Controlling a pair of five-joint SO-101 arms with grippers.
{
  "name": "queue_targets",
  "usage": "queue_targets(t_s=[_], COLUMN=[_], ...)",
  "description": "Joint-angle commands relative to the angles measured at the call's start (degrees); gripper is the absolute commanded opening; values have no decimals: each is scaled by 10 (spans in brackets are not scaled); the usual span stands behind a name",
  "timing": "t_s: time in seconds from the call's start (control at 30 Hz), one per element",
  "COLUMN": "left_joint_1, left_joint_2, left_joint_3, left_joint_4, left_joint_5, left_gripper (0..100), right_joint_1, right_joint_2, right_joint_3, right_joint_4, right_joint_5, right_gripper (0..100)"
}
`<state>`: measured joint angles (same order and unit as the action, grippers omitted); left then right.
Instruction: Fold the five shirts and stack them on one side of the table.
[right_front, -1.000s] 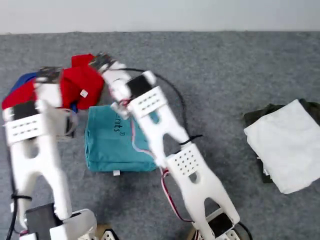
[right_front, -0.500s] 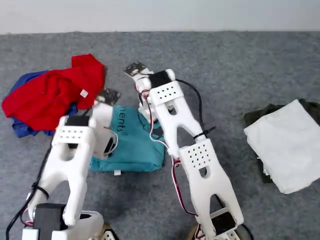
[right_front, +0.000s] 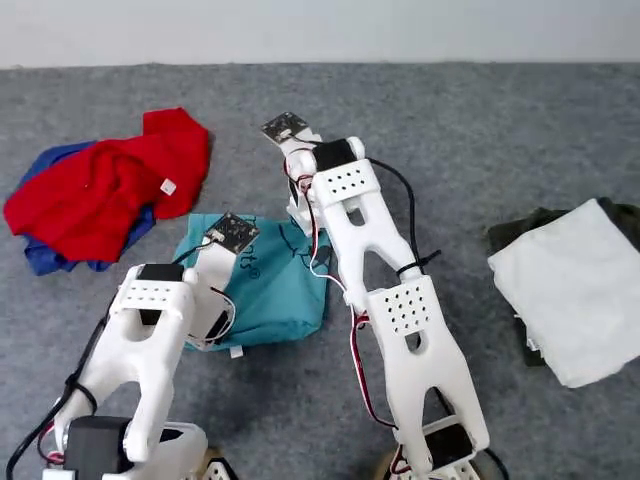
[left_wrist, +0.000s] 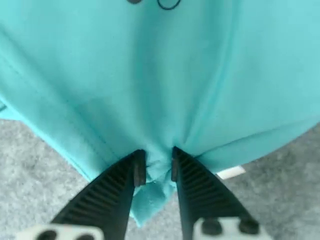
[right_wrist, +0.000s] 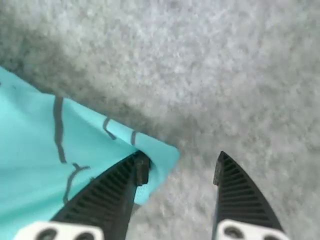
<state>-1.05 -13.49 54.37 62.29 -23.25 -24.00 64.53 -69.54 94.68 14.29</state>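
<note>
Left gripper (left_wrist: 156, 167) clamped on partly hidden teal shirt (left_wrist: 160, 75); right gripper (right_wrist: 181, 170) spread.

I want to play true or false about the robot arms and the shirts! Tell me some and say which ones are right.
1. The left gripper is pinching the teal shirt. True.
2. The right gripper is shut tight. False: it is open, one finger at the teal shirt's corner.
3. The red shirt lies on top of the blue shirt. True.
4. The white shirt lies on the red one. False: it lies folded on a dark shirt, far from the red one.
</note>
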Motion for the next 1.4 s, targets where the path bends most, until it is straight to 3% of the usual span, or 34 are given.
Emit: queue_targets(t_s=[0.0, 0.13, 0.23, 0.37, 0.57, 0.83, 1.17, 1.37], left_joint_1=[-1, -2, -2, -2, -2, -2, 0, -2], left_joint_2=[-2, -2, -2, -2, -2, -2, -2, -2], left_joint_3=[21, -11, -45, -88, -105, -106, -105, -102], left_joint_4=[2, 18, 49, 87, 91, 91, 91, 92], left_joint_5=[-5, -3, -3, -3, -3, -4, -4, -4], left_gripper=[107, 107, 107, 107, 107, 106, 105, 105], right_joint_1=[11, 22, 22, 9, -78, -116, -119, -171], right_joint_2=[-71, -131, -182, -259, -419, -565, -574, -573], right_joint_3=[-69, -69, 9, 185, 495, 765, 837, 864], right_joint_4=[80, 84, 84, 84, 80, -119, -199, -211], right_joint_5=[-1, -1, -4, -4, -26, -30, -30, -30], right_gripper=[220, 220, 220, 220, 220, 220, 220, 220])
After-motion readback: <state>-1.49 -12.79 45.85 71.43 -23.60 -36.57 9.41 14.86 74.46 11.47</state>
